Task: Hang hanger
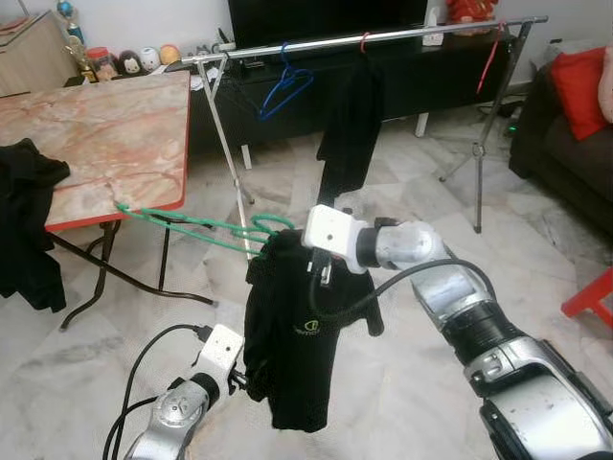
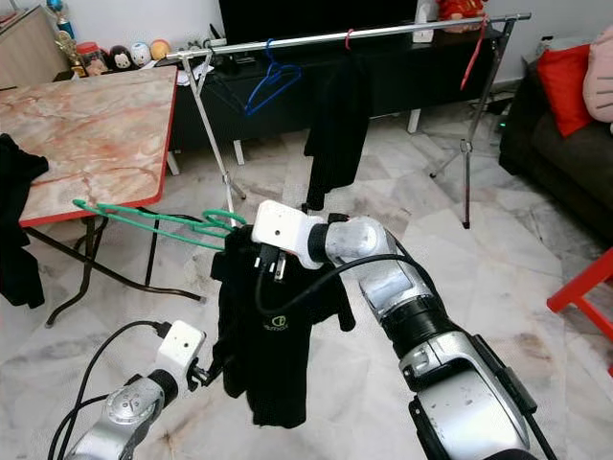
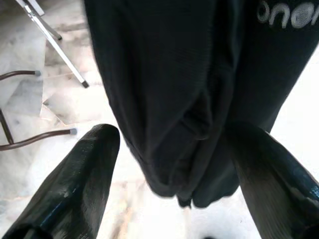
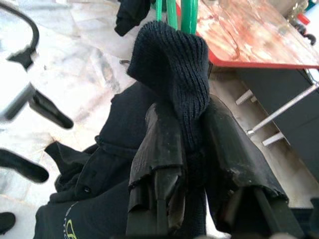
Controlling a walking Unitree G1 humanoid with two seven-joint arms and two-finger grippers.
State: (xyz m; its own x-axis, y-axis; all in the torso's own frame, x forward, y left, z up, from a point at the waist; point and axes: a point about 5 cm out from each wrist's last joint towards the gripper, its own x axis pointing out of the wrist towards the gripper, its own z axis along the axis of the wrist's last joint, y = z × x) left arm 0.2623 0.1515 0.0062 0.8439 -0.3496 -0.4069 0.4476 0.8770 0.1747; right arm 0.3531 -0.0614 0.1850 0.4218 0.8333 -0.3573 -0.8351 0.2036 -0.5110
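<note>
Right gripper (image 4: 192, 164) fingers pinched tight on ribbed collar of black garment (image 1: 297, 355), holding it up mid-room above tiled floor (image 1: 402, 383). Green hanger (image 1: 206, 227) sticks out from collar toward marble-top table (image 1: 105, 134). Left gripper (image 3: 169, 164) fingers spread wide around garment's lower hem. Clothes rail (image 1: 383, 36) well beyond.

Pale marble-tiled floor (image 1: 402, 220), glossy under even light; at the robot's left, a folding table (image 1: 105, 134) with a red-edged, marble-patterned top on dark metal legs, black clothing (image 1: 29, 225) draped over its near corner; small figurines (image 1: 134, 60) lined up beyond it against a white wall (image 1: 144, 19); along the far side, a low black TV cabinet (image 1: 412, 77) under a dark screen (image 1: 326, 19); at the right, a dark sofa (image 1: 565, 153) with a red cushion (image 1: 579, 91); a red stool (image 1: 589, 297) nearer the right edge.
</note>
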